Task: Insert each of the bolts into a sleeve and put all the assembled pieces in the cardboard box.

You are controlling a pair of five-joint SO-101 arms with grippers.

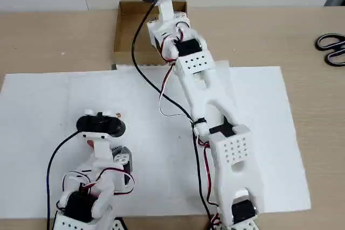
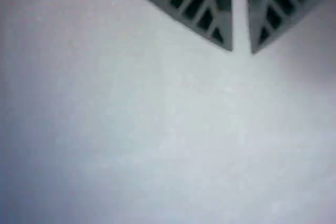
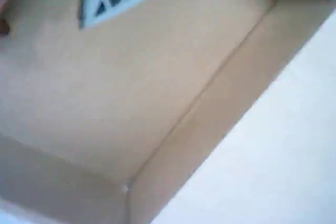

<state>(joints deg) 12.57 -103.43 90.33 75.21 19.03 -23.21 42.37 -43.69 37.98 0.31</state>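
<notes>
cardboard box (image 1: 128, 28) sits at far side of table (image 1: 48, 30), its near wall just past the far edge of the white paper sheet (image 1: 54, 117). right arm stretched across the paper, right gripper (image 1: 161, 25) down over the box; right wrist view looks at bare box floor and an inner corner. open or closed: cannot tell. left gripper (image 2: 241, 50) hangs low over the paper at the near side, fingers (image 2: 202, 6) all but closed, thin slit between, gripping nothing. scissors (image 1: 331, 48) on bare table, well apart from box.
</notes>
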